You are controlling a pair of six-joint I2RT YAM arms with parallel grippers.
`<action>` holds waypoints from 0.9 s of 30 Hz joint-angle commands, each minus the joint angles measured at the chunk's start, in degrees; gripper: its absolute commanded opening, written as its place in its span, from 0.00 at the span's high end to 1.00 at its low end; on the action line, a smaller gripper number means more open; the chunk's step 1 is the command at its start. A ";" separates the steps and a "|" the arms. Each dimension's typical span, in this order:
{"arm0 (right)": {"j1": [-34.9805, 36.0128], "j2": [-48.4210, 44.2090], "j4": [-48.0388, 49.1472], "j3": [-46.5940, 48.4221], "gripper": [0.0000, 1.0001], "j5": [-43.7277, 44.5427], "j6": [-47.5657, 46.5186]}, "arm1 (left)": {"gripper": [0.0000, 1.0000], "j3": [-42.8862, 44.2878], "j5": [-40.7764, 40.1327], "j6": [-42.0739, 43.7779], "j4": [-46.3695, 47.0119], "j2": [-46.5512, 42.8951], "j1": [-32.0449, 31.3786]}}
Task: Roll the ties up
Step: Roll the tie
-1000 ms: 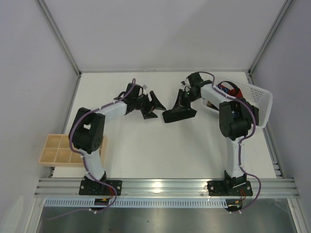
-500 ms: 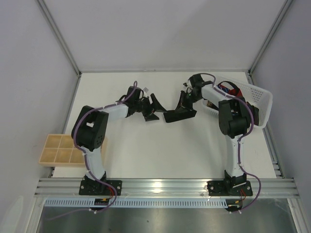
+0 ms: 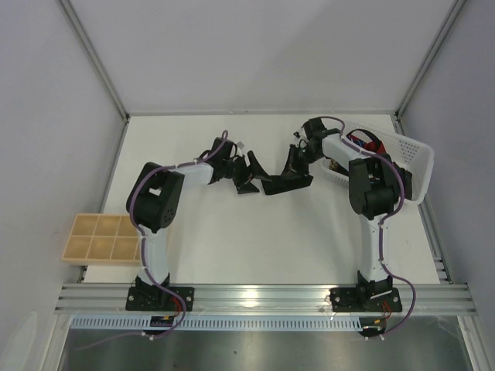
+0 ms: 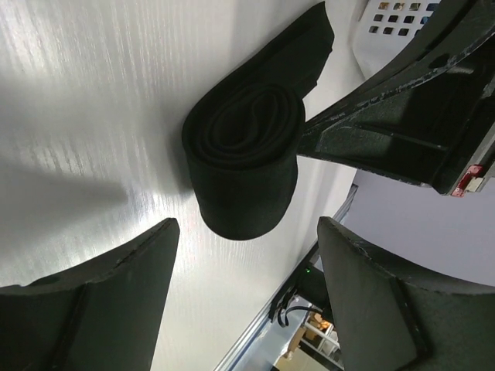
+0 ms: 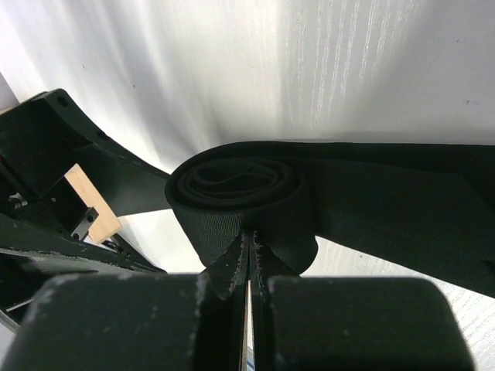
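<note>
A plain black tie [image 3: 288, 182] lies on the white table, its left end wound into a roll [image 4: 244, 147] and its flat tail [image 5: 402, 209] running right. My right gripper [image 3: 296, 164] is shut, and its tips [image 5: 249, 239] press against the near side of the roll [image 5: 240, 185]. My left gripper [image 3: 252, 175] is open just left of the roll. In the left wrist view the roll sits ahead of the gripper [image 4: 246, 232], between the lines of its two fingers and not touched by them. A red tie [image 3: 370, 144] shows in the basket.
A white lattice basket [image 3: 410, 154] stands at the right edge behind the right arm. A wooden compartment tray [image 3: 97, 239] sits over the table's left edge. The two grippers are close together at the table's middle back.
My left gripper has moved slightly right, still close beside the roll. The right gripper and the tie have stayed almost still.
</note>
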 commanded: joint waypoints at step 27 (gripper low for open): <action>0.03 1.18 1.14 0.81 1.00 1.78 -0.61 | 0.45 9.13 -2.20 0.61 -6.54 4.94 -2.87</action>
